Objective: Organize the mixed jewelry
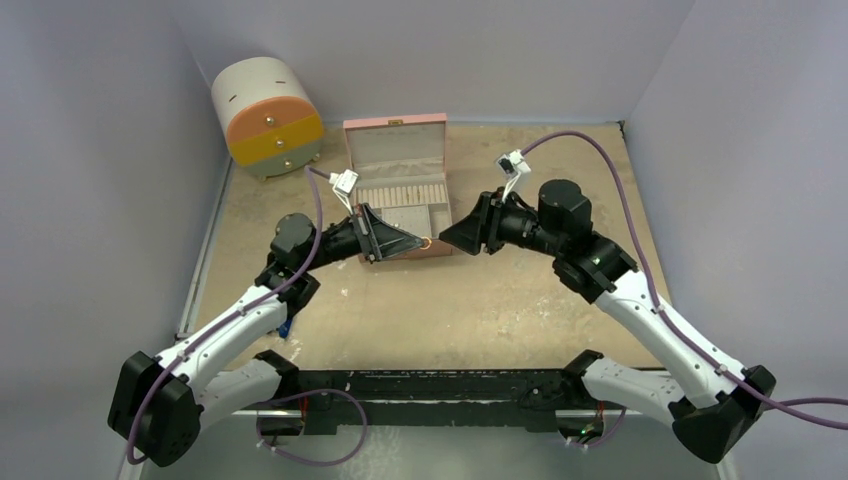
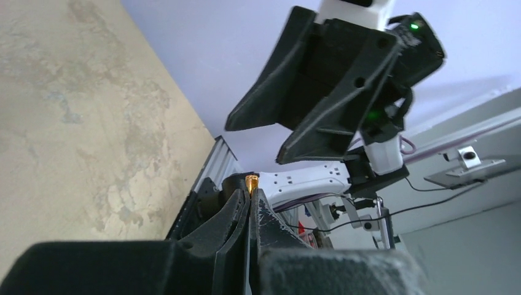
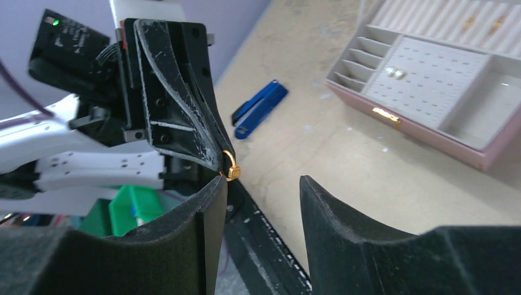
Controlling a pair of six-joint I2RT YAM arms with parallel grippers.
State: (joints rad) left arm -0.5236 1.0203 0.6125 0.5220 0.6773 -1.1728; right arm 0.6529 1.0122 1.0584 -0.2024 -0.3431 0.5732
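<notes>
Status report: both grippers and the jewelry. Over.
Left gripper shut on gold ring, held aloft. Right gripper open, tips beside it. Nothing between them.

Crowded middle
left gripper (image 1: pixel 424 242) and right gripper (image 1: pixel 446 240) almost tip to tip by the pink box (image 1: pixel 395 138), nearside table (image 1: pixel 450 315) is free

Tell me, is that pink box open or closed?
Open. The pink box has its lid raised, and its pale compartments lie exposed.

Tiny gold ring (image 3: pixel 230 167) with a stud-like knob, aloft between the left hand's (image 3: pixel 221 165) tight fingertips
</notes>
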